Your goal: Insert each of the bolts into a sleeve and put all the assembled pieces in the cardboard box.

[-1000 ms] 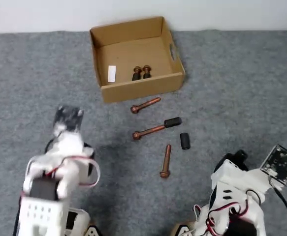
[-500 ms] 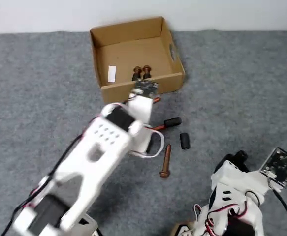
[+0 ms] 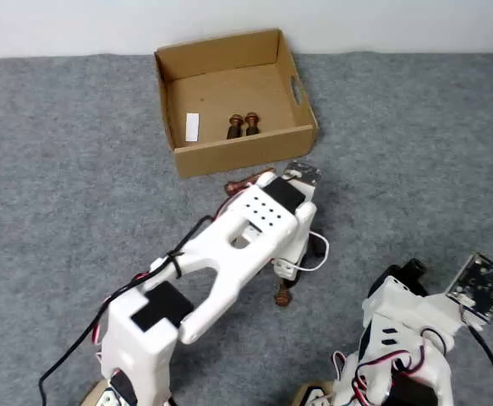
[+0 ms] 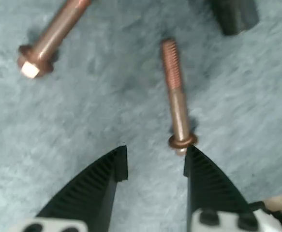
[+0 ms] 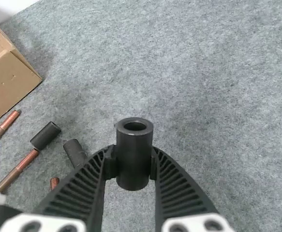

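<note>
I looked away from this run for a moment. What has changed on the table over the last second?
The left gripper swept from the table's left side toward the brown cardboard box, then on over the loose bolts in front of it. It now hangs open above a copper-coloured bolt. Nothing was grasped or released. Unchanged: the right gripper shut on a black cylindrical sleeve, and two assembled pieces in the box.

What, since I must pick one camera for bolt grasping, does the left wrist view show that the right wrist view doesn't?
Left wrist view: the open left gripper with a copper-coloured metal bolt head-first by one finger, and the hex head of a second bolt. Right wrist view: the right gripper clamping a black cylindrical sleeve, and the brown cardboard box. Shared: bolt shafts, a loose black sleeve, grey carpet.
</note>
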`<action>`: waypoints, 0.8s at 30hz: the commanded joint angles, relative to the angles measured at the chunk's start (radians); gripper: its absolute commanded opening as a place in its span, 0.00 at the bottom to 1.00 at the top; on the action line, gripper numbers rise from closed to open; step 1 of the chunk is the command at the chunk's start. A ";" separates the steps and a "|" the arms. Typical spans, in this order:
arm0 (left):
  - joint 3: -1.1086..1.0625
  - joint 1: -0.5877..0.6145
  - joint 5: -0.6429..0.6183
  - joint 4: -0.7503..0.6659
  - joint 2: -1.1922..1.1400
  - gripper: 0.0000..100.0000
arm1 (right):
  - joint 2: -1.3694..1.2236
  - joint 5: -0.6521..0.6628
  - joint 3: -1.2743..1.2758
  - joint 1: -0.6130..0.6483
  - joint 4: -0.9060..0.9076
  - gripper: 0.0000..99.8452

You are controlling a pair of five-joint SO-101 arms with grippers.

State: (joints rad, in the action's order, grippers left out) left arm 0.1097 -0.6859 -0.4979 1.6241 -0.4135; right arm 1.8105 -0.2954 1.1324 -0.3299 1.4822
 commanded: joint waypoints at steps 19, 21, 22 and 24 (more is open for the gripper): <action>0.122 -0.011 -0.012 -0.048 -0.224 0.01 | 0.004 0.011 0.000 -0.012 -0.015 0.01; 0.145 -0.009 -0.014 -0.018 -0.212 0.01 | 0.004 0.011 0.000 -0.012 -0.015 0.01; 0.163 -0.009 -0.020 -0.002 -0.199 0.01 | 0.004 0.011 0.000 -0.012 -0.015 0.01; 0.203 -0.009 -0.028 0.032 -0.172 0.01 | 0.004 0.011 0.000 -0.012 -0.015 0.01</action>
State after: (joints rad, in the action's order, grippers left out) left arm 0.2401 -0.6951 -0.5132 1.6072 -0.6467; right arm 1.8105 -0.2954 1.1400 -0.3299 1.4822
